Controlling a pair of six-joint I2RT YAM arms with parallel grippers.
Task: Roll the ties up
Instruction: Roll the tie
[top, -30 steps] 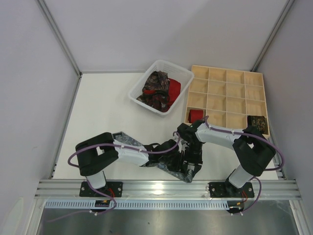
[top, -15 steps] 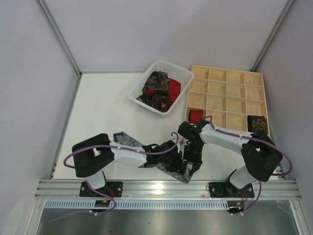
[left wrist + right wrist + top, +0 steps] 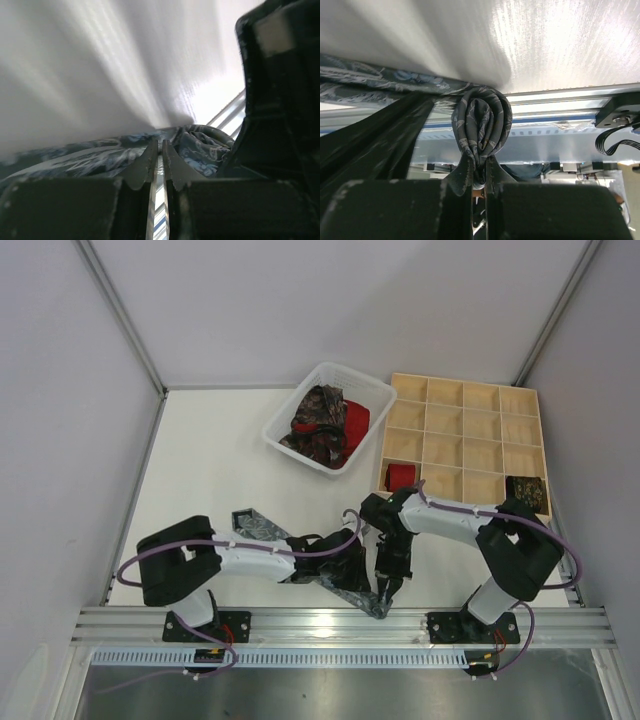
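A grey patterned tie (image 3: 254, 525) lies as a strip along the table's near edge, under both arms. My right gripper (image 3: 479, 167) is shut on its coiled end, a small tight roll (image 3: 481, 120) that bulges just past the fingertips above the front rail; from above that gripper (image 3: 385, 585) points toward the rail. My left gripper (image 3: 160, 142) has its jaws nearly together, tips empty, just over the flat strip of the tie (image 3: 200, 146); seen from above, the left gripper (image 3: 345, 562) sits just left of the right one. The strip between them is partly hidden by the arms.
A white basket (image 3: 290, 408) at the back holds a dark paisley tie (image 3: 318, 425) and a red tie (image 3: 356, 423). The wooden grid tray (image 3: 465, 440) at the right holds a red roll (image 3: 401, 476) and a dark roll (image 3: 526, 491). The metal rail (image 3: 300, 622) borders the near edge.
My right gripper's jaws have closed onto the tie's roll and it has drawn slightly toward the rail. The left arm's elbow has drifted left; its jaws stay as they were.
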